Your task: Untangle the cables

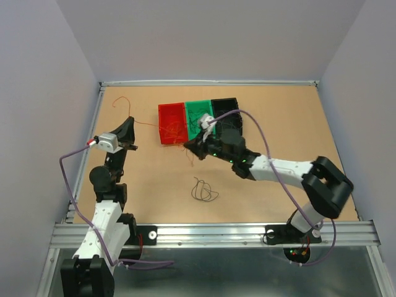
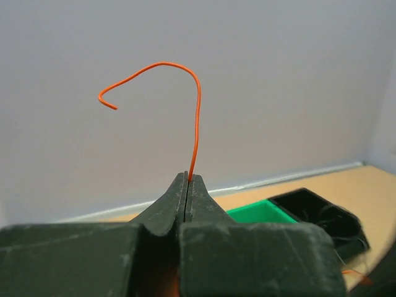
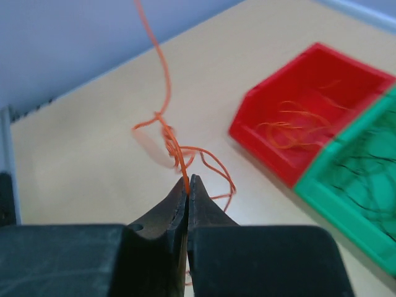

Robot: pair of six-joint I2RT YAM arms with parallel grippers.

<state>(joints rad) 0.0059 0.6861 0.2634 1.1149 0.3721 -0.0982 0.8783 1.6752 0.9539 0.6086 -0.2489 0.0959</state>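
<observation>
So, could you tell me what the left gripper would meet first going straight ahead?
Beyond the orange wire it pinches, the left gripper probably meets only the back wall; the green bin lies lower right. Depth unclear.

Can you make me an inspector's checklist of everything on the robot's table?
Surface: tan tabletop, flat.
Job's things: orange tangle beside the red bin; dark wire loop lying apart, nearer the arms; orange strands in the red bin, dark strands in the green bin; black bin next to it.
Clutter: nothing seen.
Claws: left claw shut on an orange wire, held up in the air; right claw shut on the orange tangle.
Cables: purple cords loop along both arms.
Surroundings: pale walls on three sides; metal rail at the near edge.
</observation>
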